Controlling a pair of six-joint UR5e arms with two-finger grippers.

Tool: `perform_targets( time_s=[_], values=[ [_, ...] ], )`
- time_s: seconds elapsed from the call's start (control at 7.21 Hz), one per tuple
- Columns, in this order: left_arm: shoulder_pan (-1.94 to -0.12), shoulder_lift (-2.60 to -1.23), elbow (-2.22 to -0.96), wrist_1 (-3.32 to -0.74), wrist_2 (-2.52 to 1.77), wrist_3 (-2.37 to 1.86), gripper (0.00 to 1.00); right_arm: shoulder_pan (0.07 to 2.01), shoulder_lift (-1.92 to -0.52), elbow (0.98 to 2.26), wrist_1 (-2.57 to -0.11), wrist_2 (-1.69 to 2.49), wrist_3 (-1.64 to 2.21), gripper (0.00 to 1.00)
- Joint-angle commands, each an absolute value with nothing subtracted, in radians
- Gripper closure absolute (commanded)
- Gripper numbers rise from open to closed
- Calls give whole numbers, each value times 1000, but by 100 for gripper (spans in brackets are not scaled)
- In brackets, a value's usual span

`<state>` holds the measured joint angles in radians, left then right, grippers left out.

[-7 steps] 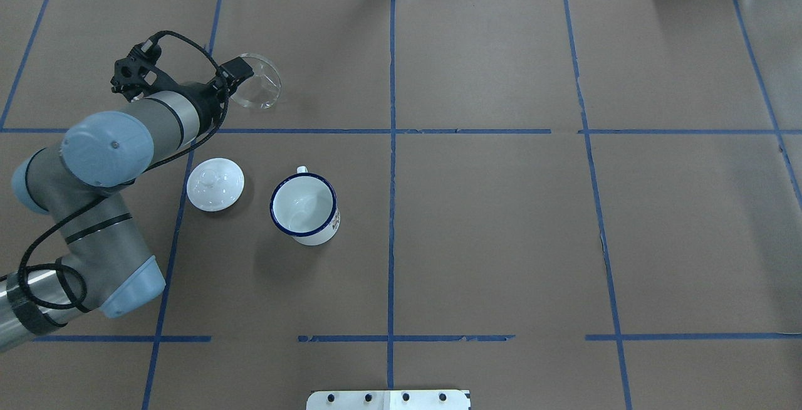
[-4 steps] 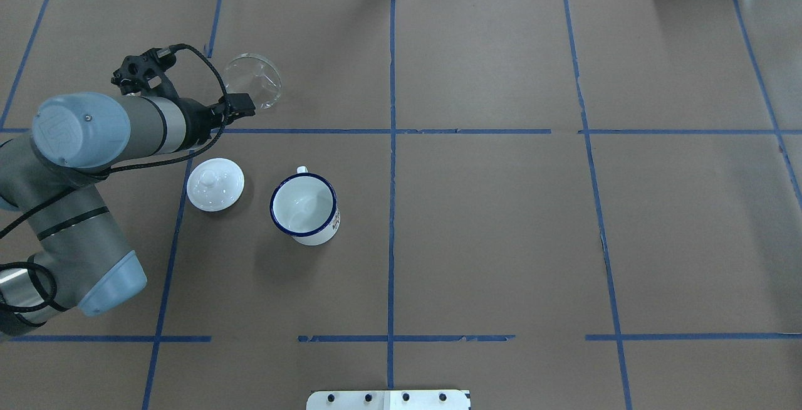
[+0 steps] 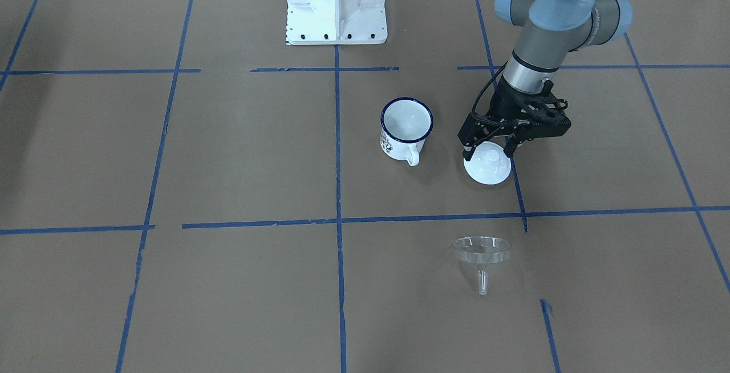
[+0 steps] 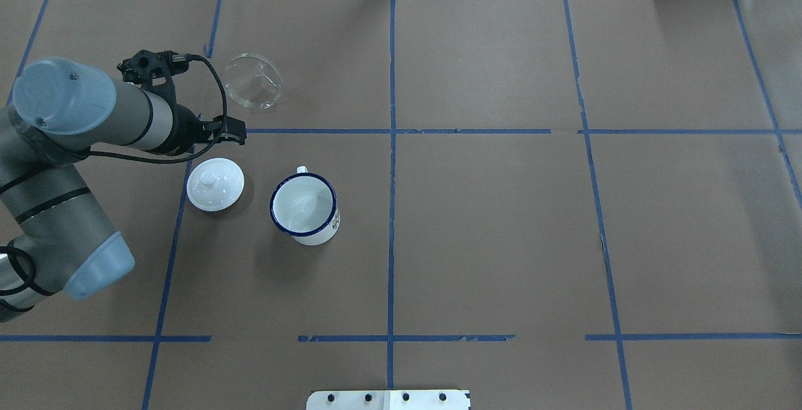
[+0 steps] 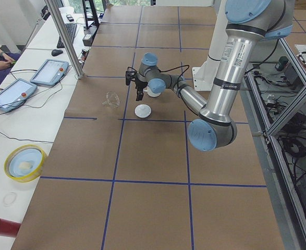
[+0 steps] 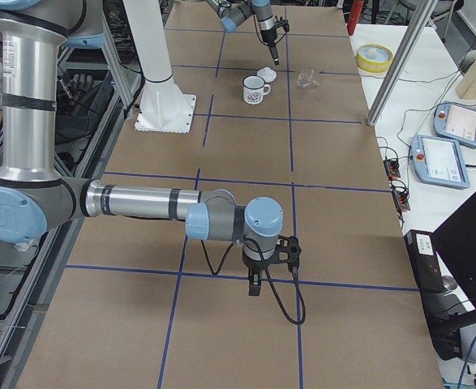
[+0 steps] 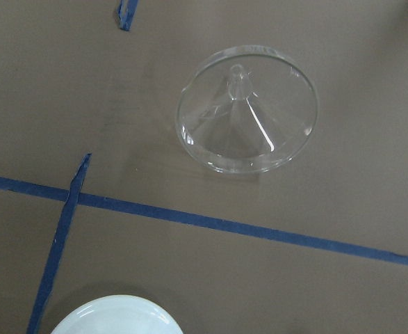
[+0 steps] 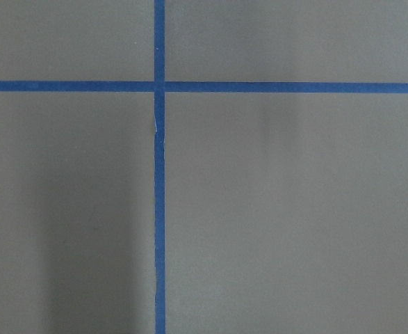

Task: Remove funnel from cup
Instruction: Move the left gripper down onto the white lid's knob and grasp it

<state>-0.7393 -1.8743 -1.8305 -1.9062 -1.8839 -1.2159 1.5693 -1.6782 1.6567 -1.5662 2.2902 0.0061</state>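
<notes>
On the robot's left side of the paper-covered table [image 4: 489, 241], the funnel [image 4: 252, 81] sits on its own on the matte brown surface, well apart from the cup [image 4: 304, 208]. So it's already out of the mug. It's a clear, glassy little cone with a wide round rim and a short thin stem. In the front-facing view it looks tipped onto its side, with the stem pointing toward that camera, though I wouldn't swear to the exact lean. The cup stands upright one grid square closer to the robot. It's glossy white enamel with a dark blue rim, a small dark print on its wall and a white loop handle, and there's nothing inside it. Just beside the cup is a round white domed lid [image 4: 215, 184] with a small knob, smooth and shiny, lying flat and not touching the cup. The left gripper [image 3: 487, 149] hangs between the funnel and the lid with its two black fingers [image 3: 466, 146] spread apart and nothing in them. Its wrist camera looks straight down on the funnel, with a sliver of the lid at the bottom edge. The right gripper [image 6: 255, 285] is way off at the other end of the table, pointing down at a crossing of the blue tape [image 4: 391, 241]. Its fingers are apart.
</notes>
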Motion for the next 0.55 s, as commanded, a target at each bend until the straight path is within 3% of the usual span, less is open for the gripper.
perform_targets(
  time_s=[0.0,0.42],
  values=[
    [-744,-1884,-1818,-1791,-1948,-1099,0,1569,-1678,1657,-1566,2290,6,0],
    [-742,-1897,-1784,-1749,-1968,-1014,0,1569,-1678,1657,-1566,2290,6,0]
  ],
)
